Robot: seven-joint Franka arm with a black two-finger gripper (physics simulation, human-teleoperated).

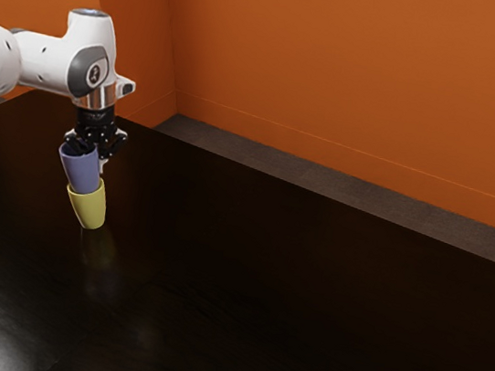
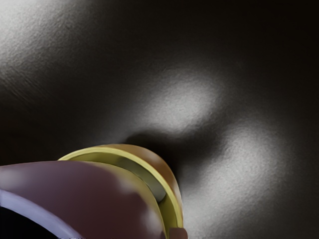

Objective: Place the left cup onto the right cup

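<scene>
So the purple cup [image 1: 80, 168] is sitting nested in the mouth of the yellow cup [image 1: 88, 207], leaning a bit rather than dead upright. The yellow cup itself is down on the glossy black table [image 1: 284, 320], with its reflection right under it. The black gripper [image 1: 97, 141] is directly above the yellow cup, jaws clenched on the purple cup's rim. From the wrist cam the purple cup [image 2: 75, 199] bulges out of the yellow cup's rim [image 2: 149, 174], with the black table behind the yellow cup.

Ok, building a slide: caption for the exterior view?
Gripper holds the purple cup, tilted, nested in the yellow cup.
</scene>
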